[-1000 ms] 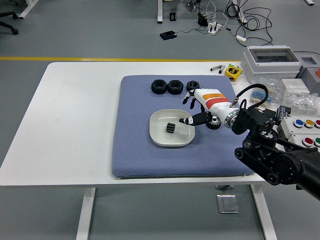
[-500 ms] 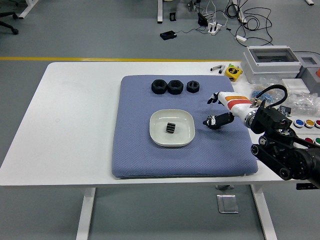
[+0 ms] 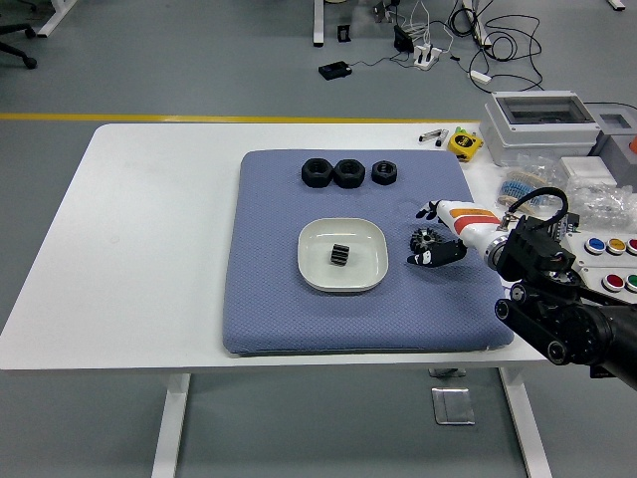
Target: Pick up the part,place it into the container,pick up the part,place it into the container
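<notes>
Right hand (image 3: pixel 435 245) is hovering at the mat's right edge, fingers (image 3: pixel 422 251) curling around the small gear (image 3: pixel 426 242); contact unclear. Gear looks rigid, light; grip across its toothed rim.

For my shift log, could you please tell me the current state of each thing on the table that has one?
White bowl: upright on the blue mat, one small black part inside.
Three black nuts: in a row at the mat's far edge, untouched.
Gear: on the mat beside the bowl, under the right hand.
Right hand: over the gear, grip unclear.
</notes>
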{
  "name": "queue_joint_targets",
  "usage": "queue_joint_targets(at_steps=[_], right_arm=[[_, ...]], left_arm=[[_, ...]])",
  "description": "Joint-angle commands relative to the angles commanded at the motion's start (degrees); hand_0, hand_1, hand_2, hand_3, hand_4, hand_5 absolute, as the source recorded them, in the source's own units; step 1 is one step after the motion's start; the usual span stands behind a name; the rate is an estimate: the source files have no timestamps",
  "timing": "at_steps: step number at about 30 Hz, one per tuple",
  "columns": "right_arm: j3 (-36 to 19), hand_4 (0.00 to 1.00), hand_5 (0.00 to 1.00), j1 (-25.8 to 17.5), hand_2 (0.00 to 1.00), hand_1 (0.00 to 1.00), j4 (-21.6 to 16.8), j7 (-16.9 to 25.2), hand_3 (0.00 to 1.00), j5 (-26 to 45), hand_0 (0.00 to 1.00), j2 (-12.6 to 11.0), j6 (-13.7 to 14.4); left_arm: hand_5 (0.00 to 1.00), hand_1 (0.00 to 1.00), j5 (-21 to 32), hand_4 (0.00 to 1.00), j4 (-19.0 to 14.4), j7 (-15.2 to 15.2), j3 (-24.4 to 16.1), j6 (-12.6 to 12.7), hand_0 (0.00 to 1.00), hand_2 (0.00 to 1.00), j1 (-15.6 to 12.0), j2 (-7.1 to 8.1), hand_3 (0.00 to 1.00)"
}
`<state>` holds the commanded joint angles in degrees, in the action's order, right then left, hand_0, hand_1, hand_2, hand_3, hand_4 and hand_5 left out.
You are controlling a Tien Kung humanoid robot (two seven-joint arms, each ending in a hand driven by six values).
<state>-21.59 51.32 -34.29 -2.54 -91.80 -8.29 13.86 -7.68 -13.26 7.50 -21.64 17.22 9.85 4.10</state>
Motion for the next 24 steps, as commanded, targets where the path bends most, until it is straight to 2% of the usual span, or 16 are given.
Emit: queue_joint_targets(at_steps=[2, 3, 9, 10, 15, 16, 21, 22, 24], right_arm=[[0.7, 0.897, 0.374, 0.2, 0.715, 0.673, 1.2, 0.0, 0.698, 0.8, 0.614, 0.3, 0.0], [0.9, 0.848, 0.364, 0.2, 0.707, 0.667, 1.5, -0.1, 0.656, 1.1, 0.59, 0.4, 0.0], [2.1, 0.848, 0.364, 0.5, 0.707, 0.667, 2.1, 0.1, 0.656, 1.3, 0.59, 0.5, 0.2], [2.3, 0.821, 0.378, 0.5, 0.691, 0.643, 2.2, 0.1, 0.617, 1.3, 0.534, 0.5, 0.3], [2.8, 0.821, 0.378, 0.3, 0.691, 0.643, 2.9, 0.6, 0.617, 1.3, 0.534, 0.6, 1.4], [2.9, 0.726, 0.362, 0.3, 0.574, 0.518, 3.0, 0.6, 0.539, 1.3, 0.367, 0.6, 1.6], [3.5, 0.726, 0.362, 0.0, 0.574, 0.518, 3.3, 0.8, 0.539, 1.0, 0.367, 0.4, 2.7], [3.6, 0.682, 0.363, -0.1, 0.512, 0.454, 3.3, 0.8, 0.515, 1.0, 0.267, 0.5, 2.8], [3.9, 0.682, 0.363, -0.3, 0.512, 0.454, 3.5, 0.9, 0.515, 0.9, 0.267, 0.5, 3.0]], left_arm=[[0.552, 0.549, -0.1, 0.586, 0.0, 0.0, 0.0, 0.0, 0.531, 0.657, 0.0, -0.01, 0.592], [0.553, 0.557, -0.2, 0.586, -0.1, 0.1, 0.0, 0.0, 0.531, 0.657, 0.1, -0.02, 0.592], [0.553, 0.557, -0.8, 0.586, -0.2, 0.3, -0.3, -0.1, 0.531, 0.657, 0.1, 0.0, 0.592], [0.553, 0.561, -0.9, 0.586, -0.2, 0.3, -0.3, -0.1, 0.533, 0.657, 0.1, 0.0, 0.592], [0.553, 0.561, -1.3, 0.586, -0.3, 0.5, -0.4, -0.1, 0.533, 0.657, 0.3, 0.06, 0.592], [0.553, 0.562, -1.4, 0.586, -0.3, 0.5, -0.4, -0.1, 0.534, 0.657, 0.3, 0.07, 0.593], [0.553, 0.562, -1.6, 0.586, -0.3, 0.5, -0.5, -0.1, 0.534, 0.657, 0.2, 0.09, 0.593], [0.555, 0.565, -1.6, 0.587, -0.3, 0.5, -0.5, -0.1, 0.534, 0.657, 0.2, 0.1, 0.594], [0.555, 0.565, -1.8, 0.587, -0.3, 0.6, -0.6, -0.1, 0.534, 0.657, 0.3, 0.1, 0.594]])
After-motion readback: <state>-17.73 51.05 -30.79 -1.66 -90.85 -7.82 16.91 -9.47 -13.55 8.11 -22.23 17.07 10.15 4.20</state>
